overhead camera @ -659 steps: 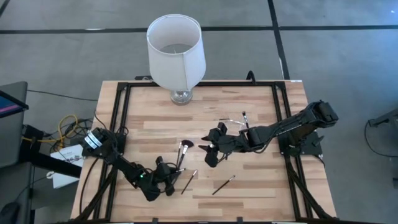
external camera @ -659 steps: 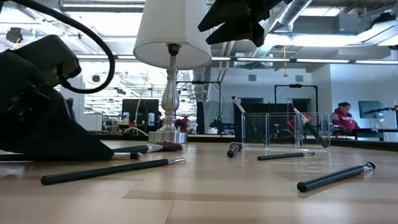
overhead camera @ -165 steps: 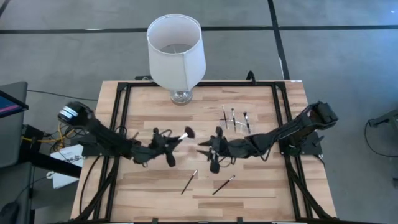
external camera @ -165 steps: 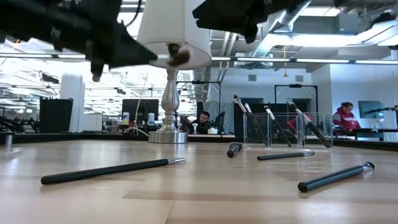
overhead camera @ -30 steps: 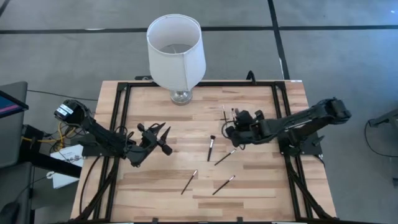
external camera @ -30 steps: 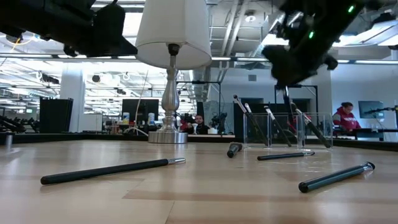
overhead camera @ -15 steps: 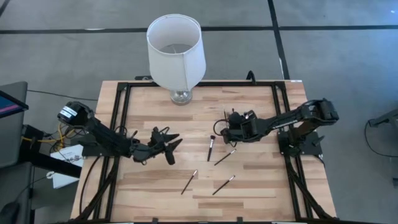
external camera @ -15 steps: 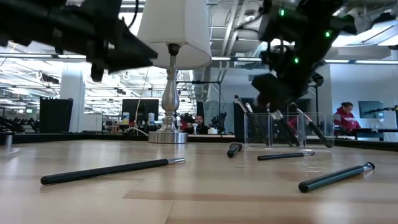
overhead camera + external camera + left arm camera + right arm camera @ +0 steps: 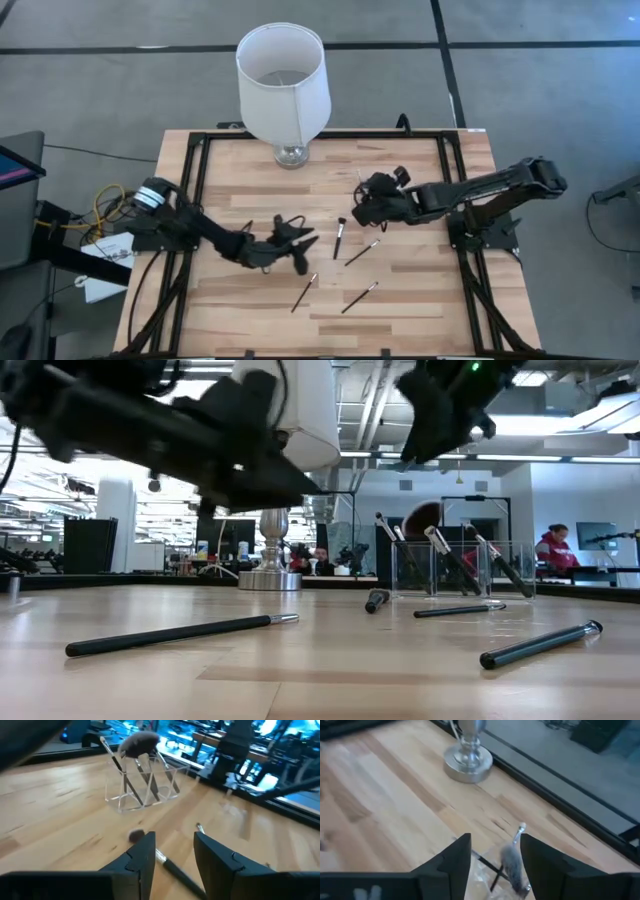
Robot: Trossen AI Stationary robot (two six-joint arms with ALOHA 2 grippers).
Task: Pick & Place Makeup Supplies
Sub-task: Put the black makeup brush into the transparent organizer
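Several thin makeup brushes stand slanted in the clear holder (image 9: 460, 568), among them a fluffy-headed brush (image 9: 424, 516). Others lie flat on the wood: a dark-headed brush (image 9: 340, 238), a second brush (image 9: 362, 252), a third (image 9: 305, 292) and one more (image 9: 359, 296). My right gripper (image 9: 358, 208) hovers open above the holder; in its wrist view the fluffy brush (image 9: 512, 864) shows below, between its fingers and apart from them. My left gripper (image 9: 303, 253) hangs open above mid-table, facing the dark-headed brush (image 9: 167, 862) and the holder (image 9: 142, 787).
A lamp with a large white shade (image 9: 283, 75) stands on its metal base (image 9: 468, 762) at the table's far edge. Black frame rails (image 9: 195, 180) run along the table's left, right and far sides. People sit in the room behind (image 9: 553, 550).
My left gripper has swung toward the table's right and slightly toward the far edge, rising from the table. My right gripper has shifted a little rightward and toward the far edge; the fluffy-headed brush now shows standing in the holder.
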